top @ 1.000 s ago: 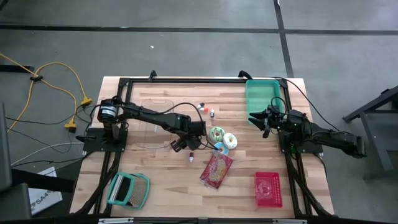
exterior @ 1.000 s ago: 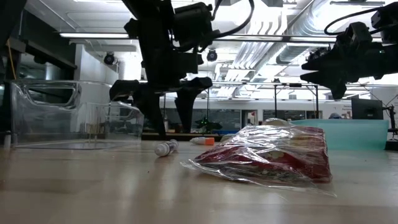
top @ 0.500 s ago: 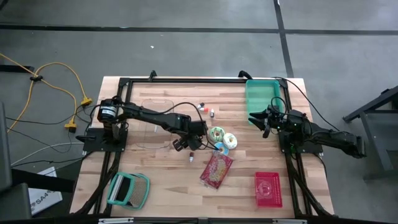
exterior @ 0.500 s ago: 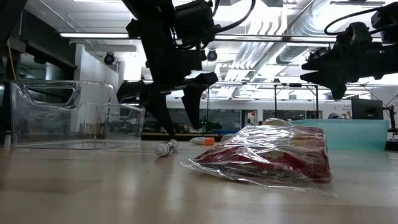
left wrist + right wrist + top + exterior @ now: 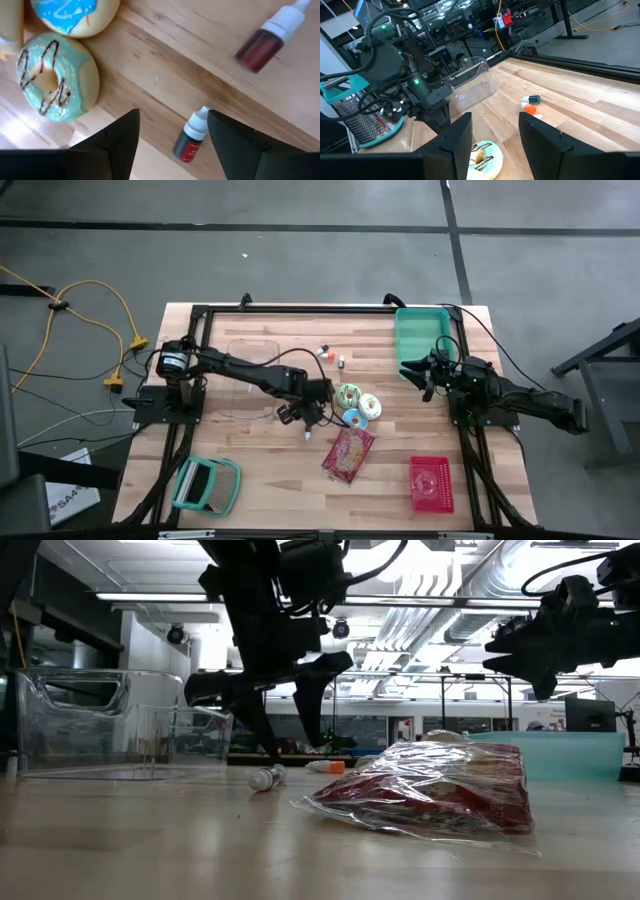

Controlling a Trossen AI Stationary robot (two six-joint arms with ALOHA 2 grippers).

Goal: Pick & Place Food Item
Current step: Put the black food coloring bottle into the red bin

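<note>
The left gripper (image 5: pixel 309 416), fingers spread and holding nothing, hangs beside the clear bin (image 5: pixel 248 370), over a small bottle (image 5: pixel 190 140).

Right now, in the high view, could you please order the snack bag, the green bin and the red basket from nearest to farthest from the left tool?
1. Snack bag: just below and right of the left tool, mid-table.
2. Green bin: far edge, toward the right side.
3. Red basket: near edge, right corner.

The bin and the basket are nearly tied; the basket looks slightly farther.

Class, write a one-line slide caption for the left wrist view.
Open left gripper hovering over a small dark red dropper bottle beside a teal-iced doughnut on the wooden table.
</note>
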